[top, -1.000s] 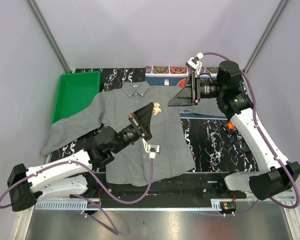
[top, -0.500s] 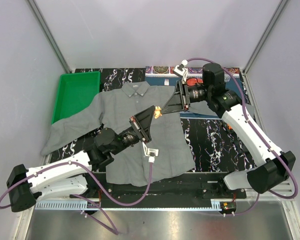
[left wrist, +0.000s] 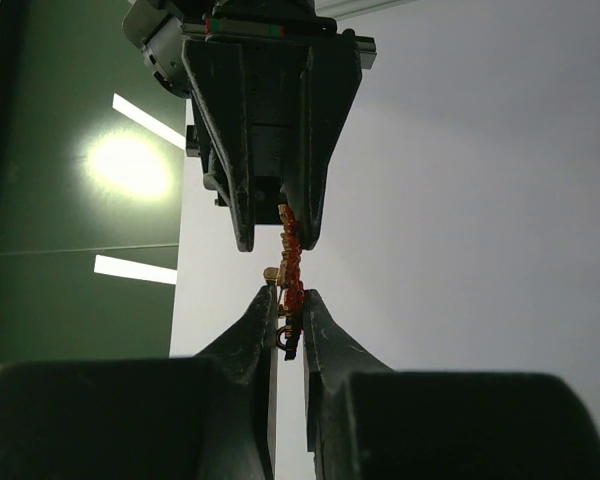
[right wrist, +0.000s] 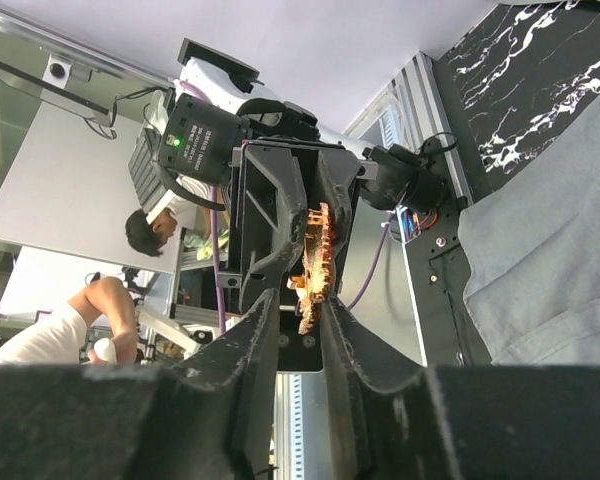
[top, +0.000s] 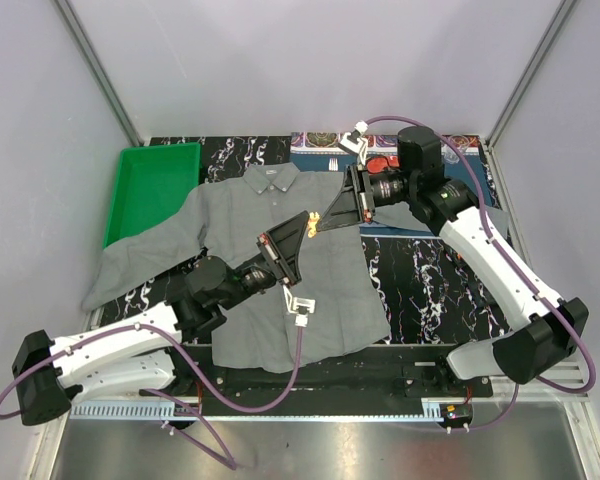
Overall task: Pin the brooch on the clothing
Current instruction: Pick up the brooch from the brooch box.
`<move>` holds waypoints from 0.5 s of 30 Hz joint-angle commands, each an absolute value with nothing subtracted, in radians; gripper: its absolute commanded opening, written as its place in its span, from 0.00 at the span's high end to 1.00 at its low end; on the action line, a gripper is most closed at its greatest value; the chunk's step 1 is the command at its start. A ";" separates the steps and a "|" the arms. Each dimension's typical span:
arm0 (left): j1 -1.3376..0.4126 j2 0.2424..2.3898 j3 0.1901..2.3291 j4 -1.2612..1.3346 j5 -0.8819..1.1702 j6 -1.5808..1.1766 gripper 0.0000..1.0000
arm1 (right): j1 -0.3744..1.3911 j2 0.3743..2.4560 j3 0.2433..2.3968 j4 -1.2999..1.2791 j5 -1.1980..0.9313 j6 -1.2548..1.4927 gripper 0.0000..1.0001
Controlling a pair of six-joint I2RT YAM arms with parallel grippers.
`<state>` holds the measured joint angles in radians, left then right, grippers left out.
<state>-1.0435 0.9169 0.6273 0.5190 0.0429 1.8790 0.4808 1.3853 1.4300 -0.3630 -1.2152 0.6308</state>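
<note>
The left gripper (left wrist: 287, 296) is clamped on one end of the orange brooch (left wrist: 291, 262), holding it in the air above the grey shirt (top: 240, 215) spread on the table (top: 420, 290). The right gripper (right wrist: 300, 298) faces it tip to tip, jaws narrowly flanking the brooch's other end; I cannot tell whether they pinch it.

Shirt (top: 242, 215) thin matt cloth; brooch (left wrist: 291, 266) glossy metal.

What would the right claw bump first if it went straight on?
Likely the left gripper, facing it tip to tip; the orange brooch held there already reaches between the right gripper's fingers.
</note>
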 commanded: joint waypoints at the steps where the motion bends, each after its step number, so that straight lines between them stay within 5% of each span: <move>1: -1.046 0.893 0.620 0.563 0.090 1.907 0.94 | 0.495 1.388 1.479 -0.351 -1.203 0.620 0.75; 7: -1.046 0.879 0.617 0.558 0.103 1.908 0.85 | 0.495 1.379 1.474 -0.359 -1.178 0.618 1.00; 15: -1.046 0.865 0.617 0.538 0.080 1.902 0.60 | 0.495 1.365 1.474 -0.373 -1.167 0.597 1.00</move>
